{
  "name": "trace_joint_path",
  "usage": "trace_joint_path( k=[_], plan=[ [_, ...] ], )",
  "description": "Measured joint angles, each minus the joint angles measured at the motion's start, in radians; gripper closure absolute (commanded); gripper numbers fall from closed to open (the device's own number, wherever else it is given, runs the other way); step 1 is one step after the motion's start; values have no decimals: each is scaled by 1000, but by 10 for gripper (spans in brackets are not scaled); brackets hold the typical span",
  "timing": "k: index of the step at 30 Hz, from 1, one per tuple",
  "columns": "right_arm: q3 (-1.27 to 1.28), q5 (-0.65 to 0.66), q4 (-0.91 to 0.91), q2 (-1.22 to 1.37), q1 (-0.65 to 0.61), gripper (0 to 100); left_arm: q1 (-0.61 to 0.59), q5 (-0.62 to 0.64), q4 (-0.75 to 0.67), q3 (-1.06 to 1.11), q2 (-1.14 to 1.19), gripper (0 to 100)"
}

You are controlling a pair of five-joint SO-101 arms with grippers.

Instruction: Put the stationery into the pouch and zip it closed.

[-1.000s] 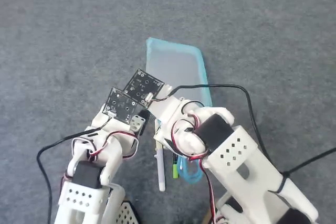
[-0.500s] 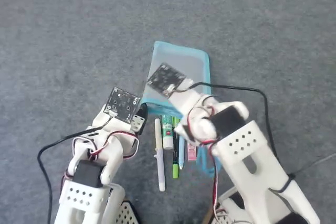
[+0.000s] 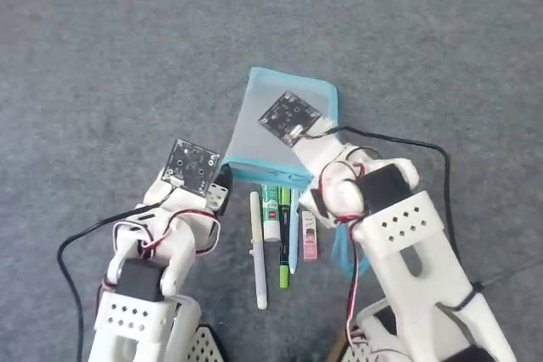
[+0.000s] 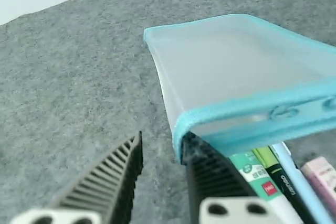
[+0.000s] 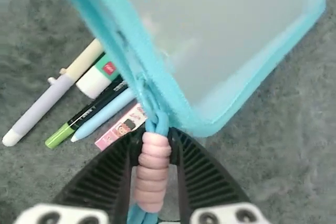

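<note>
The translucent pouch (image 3: 284, 137) with cyan trim (image 4: 252, 124) is tilted, its near edge raised off the table. My right gripper (image 5: 155, 135) is shut on the pink ribbed zipper pull (image 5: 152, 169), from which a cyan cord (image 3: 341, 247) hangs. My left gripper (image 4: 163, 142) is open by the pouch's near left corner (image 4: 181, 127), which hangs right over one finger (image 4: 210, 174). On the mat under that edge lie a lilac-and-cream pen (image 3: 258, 252), a glue stick (image 3: 271, 214), a green pen (image 3: 283, 247), a light blue pen (image 3: 293, 243) and a pink eraser (image 3: 309, 236).
Grey felt mat (image 3: 102, 82) covers the table, with open room to the left, right and far side of the pouch. Black cables (image 3: 407, 146) trail from both arms near the front.
The right arm swung right and away from the front, dragging the pouch by its zipper pull and tipping it up; the stationery, partly hidden before, now lies in the open. The left arm barely shifted.
</note>
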Motion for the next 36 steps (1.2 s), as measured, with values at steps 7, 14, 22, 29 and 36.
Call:
trace_joint_path(
  k=[7,14,22,29,36],
  plan=[
    [-2,11,25,0,71,992,-9,0,0,0,0,892],
    [-2,35,26,0,115,992,-9,0,0,0,0,892],
    [0,34,75,-23,-61,992,-12,3,0,0,0,892],
    [0,6,75,-199,-201,992,-12,25,0,0,0,892],
    [86,5,75,-215,-158,992,-12,25,0,0,0,892]
  ],
)
